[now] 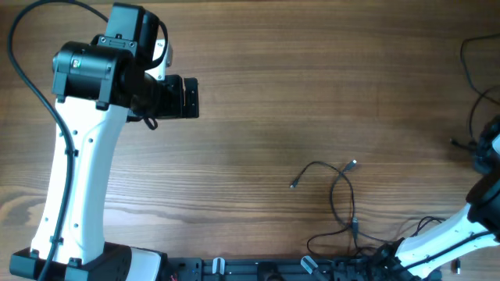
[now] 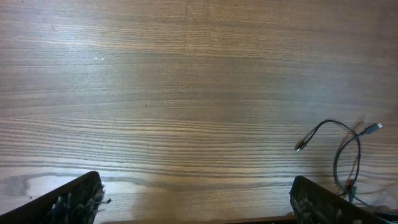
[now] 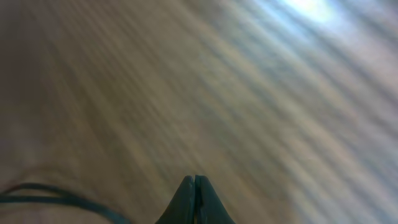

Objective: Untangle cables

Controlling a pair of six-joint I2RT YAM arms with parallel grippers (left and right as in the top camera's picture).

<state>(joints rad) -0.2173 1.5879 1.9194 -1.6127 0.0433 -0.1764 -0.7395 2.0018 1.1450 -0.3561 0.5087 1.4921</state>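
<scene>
A thin dark cable [image 1: 341, 195] lies in loops on the wooden table, right of centre. One plug end [image 1: 294, 185] points left and a second plug end [image 1: 353, 164] lies up right. The cable also shows at the right edge of the left wrist view [image 2: 339, 152]. My left gripper [image 2: 196, 202] is open and empty, hovering over bare wood far to the cable's left; in the overhead view it is at the upper left [image 1: 186, 97]. My right gripper [image 3: 194, 186] is shut with nothing visible between the tips. A blurred dark cable [image 3: 50, 196] passes at its lower left.
More dark cables [image 1: 476, 86] run along the table's right edge. The right arm [image 1: 437, 234] reaches from the front right corner toward the right edge. The left arm [image 1: 78, 187] stands along the left side. A black rail [image 1: 258, 269] lines the front edge.
</scene>
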